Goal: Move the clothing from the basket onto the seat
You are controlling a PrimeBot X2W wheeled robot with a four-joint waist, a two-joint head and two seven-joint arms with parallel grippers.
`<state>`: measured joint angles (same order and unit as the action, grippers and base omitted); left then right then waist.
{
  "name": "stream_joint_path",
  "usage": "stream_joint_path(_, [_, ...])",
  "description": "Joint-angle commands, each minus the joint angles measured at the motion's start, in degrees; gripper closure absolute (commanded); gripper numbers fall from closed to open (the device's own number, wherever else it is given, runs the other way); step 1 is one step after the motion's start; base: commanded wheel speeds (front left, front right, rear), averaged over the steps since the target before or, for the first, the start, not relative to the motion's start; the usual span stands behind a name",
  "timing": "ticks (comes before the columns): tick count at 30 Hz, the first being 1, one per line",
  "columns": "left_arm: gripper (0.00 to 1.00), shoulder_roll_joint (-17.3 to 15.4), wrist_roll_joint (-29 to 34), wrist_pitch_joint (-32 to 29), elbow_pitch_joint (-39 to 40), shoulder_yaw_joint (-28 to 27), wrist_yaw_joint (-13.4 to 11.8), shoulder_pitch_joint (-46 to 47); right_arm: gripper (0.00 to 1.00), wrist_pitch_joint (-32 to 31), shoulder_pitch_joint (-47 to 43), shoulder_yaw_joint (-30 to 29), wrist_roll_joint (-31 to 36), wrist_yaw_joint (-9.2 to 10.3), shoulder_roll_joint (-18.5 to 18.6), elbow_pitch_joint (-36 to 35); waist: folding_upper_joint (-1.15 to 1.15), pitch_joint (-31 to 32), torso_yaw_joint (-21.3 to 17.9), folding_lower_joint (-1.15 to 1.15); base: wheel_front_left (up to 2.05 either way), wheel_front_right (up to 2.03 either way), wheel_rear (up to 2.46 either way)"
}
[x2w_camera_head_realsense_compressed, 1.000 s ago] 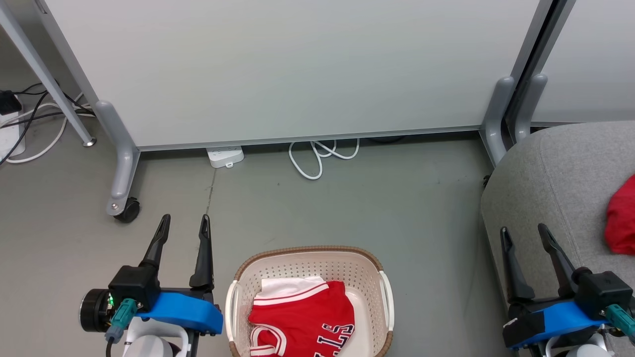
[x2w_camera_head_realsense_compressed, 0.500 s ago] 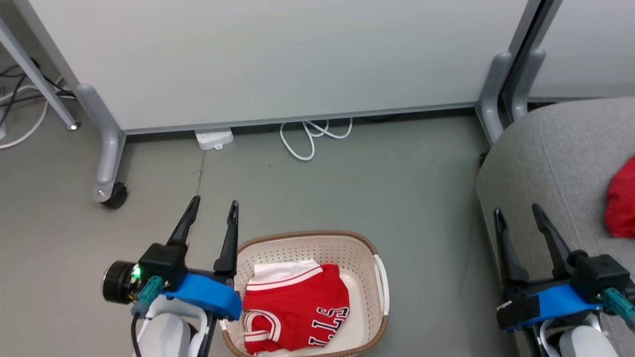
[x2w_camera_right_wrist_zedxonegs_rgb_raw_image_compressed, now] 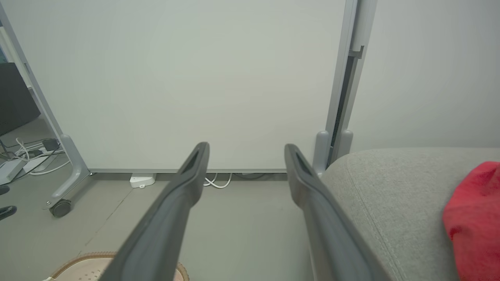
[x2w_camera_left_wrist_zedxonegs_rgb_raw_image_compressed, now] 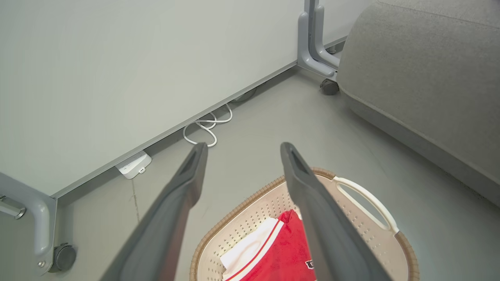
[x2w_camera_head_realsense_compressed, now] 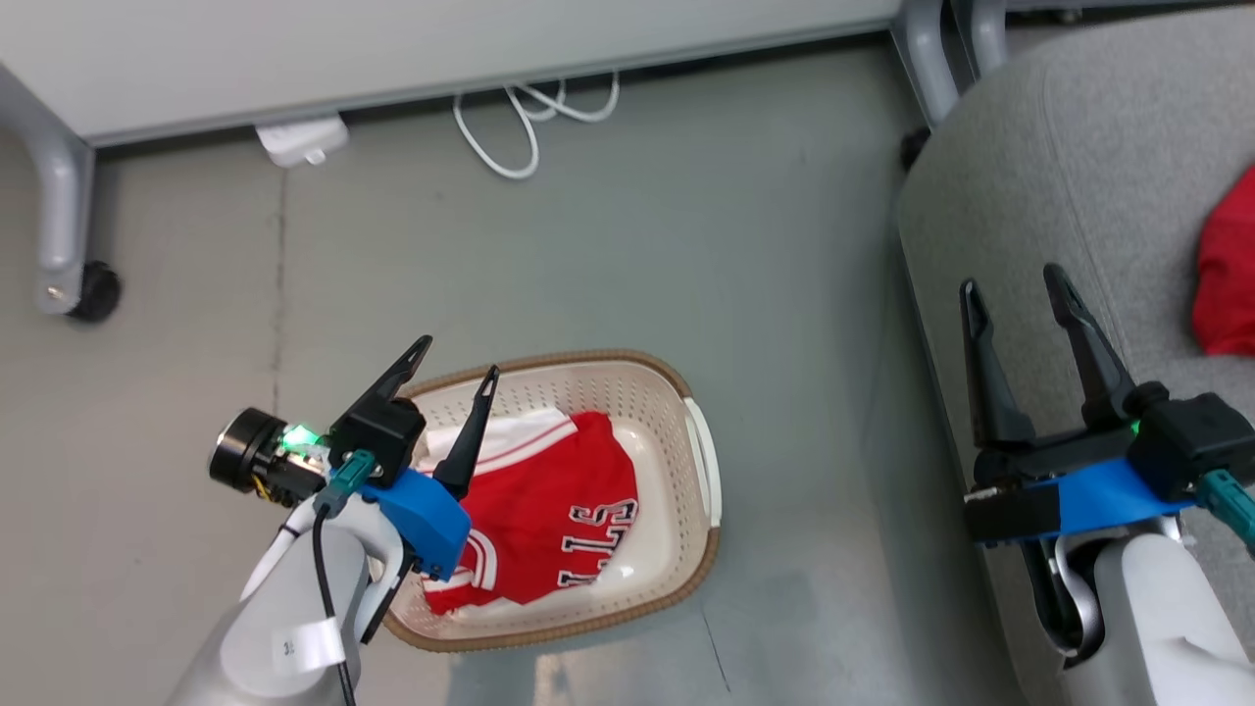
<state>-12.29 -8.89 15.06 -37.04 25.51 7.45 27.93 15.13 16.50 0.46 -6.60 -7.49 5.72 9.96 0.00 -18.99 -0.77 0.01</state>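
Left gripper (x2w_camera_head_realsense_compressed: 460, 354): in the head view, both dark fingers are spread wide with nothing between them and are held above the left end of the basket (x2w_camera_head_realsense_compressed: 627, 355). Right gripper (x2w_camera_head_realsense_compressed: 1010, 277): likewise spread and empty, held over the left edge of the seat (x2w_camera_head_realsense_compressed: 1059, 147). Red jersey (x2w_camera_head_realsense_compressed: 549, 500): 1 item with white trim and block letters, lying crumpled inside the basket and touched by neither gripper. Plain red garment (x2w_camera_head_realsense_compressed: 1226, 284): 1 item, resting on the seat at the right edge of the view. Basket is set on the grey floor (x2w_camera_head_realsense_compressed: 765, 245), apart from the seat. Left wrist view: the 2 fingers are seen parted above the basket, with the jersey below them and the seat at upper right. Right wrist view: the 2 fingers are seen parted over bare floor. The plain garment is noted on the seat at right, and a sliver of basket rim at lower left. Progress, as judged: 1 of 2 garments is delivered. The jersey is yet to be grasped, lifted and carried over, and the left arm appears placed for that pick.
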Motion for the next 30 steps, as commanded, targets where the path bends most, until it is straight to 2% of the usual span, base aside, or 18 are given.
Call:
stream_joint_path(1, [0.00,-0.6,-0.2,0.2,-0.9,1.2,0.0,1.6,0.00,0.0,1.3,0.1,0.1,-0.01,-0.1,-0.3,0.00,-3.7,-2.3,-0.01,0.00,0.00,0.00])
stream_joint_path(3, [0.00,-2.3,-0.7,0.2,-4.1,5.1,0.0,4.9,0.00,0.0,3.0,0.5,0.2,-0.01,-0.5,-1.0,0.00,-6.9,-3.5,-0.01,0.00,0.00,0.00])
stream_joint_path(9, [0.00,-4.7,-1.5,0.2,-9.6,13.8,0.0,10.9,0.00,0.0,6.6,1.4,0.4,-0.01,-1.0,-2.2,0.00,-13.1,-5.7,-0.01,0.00,0.00,0.00])
stream_joint_path(18, [0.00,-6.8,-4.0,0.1,-19.2,27.6,0.0,19.7,0.00,0.0,11.8,2.9,1.1,-0.01,-1.2,-4.6,0.00,-22.1,-8.4,-0.01,0.00,0.00,0.00])
stream_joint_path(23, [0.00,-7.0,-6.9,-1.6,-24.5,35.1,0.0,23.8,0.00,0.0,14.2,3.6,1.5,-0.01,-1.2,-6.0,0.00,-26.4,-9.8,-0.01,0.00,0.00,0.00])
stream_joint_path(30, [0.00,-8.2,-10.5,-5.2,-28.1,43.9,0.0,28.6,0.00,0.0,16.6,4.5,2.0,-0.01,-1.4,-8.2,0.00,-32.0,-11.4,-0.01,0.00,0.00,0.00])
